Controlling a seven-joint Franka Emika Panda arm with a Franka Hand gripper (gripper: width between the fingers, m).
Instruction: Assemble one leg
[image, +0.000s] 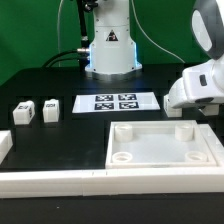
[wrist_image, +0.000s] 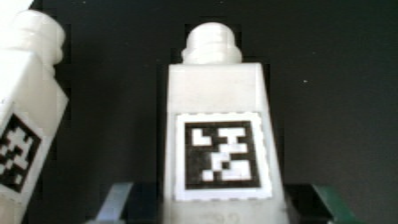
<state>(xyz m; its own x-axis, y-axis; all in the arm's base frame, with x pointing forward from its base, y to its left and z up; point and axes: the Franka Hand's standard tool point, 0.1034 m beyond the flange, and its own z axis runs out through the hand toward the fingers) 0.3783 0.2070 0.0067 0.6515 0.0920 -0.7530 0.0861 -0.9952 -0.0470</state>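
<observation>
Claw (wrist_image: 221, 203): both fingers (wrist_image: 139, 200) sit flush against the long sides of the leg (wrist_image: 221, 110), with no dark gap on either side. We log it as clamped on that leg, at the end opposite the peg (wrist_image: 214, 42). The picture is soft, so we cannot judge how firm the pinch is, nor whether the leg rests on the desk (wrist_image: 329, 70) or hangs just above it.

The tag (wrist_image: 222, 150) lies just beyond the fingertips and faces the wrist camera. The peg points away from the claw. Our reading is that the grip is taken at the plain end so the peg end stays free for a socket.

Just beside the claw lies a second leg (wrist_image: 25, 100), roughly parallel to the held one and apart from it by a strip of desk. The claw's narrow span keeps clear of it.

In the exterior view, the wrist housing (image: 197, 85) hides the claw and parts of both of these legs. Near it sits the tray-like piece (image: 165, 143) with round corner sockets, the likely destination. The marker board (image: 118, 102) is farther out. Well apart across the desk are two more legs (image: 23, 113) (image: 50, 110).

Step in hand, as we judge it: pickup. Insertion is not yet done.
</observation>
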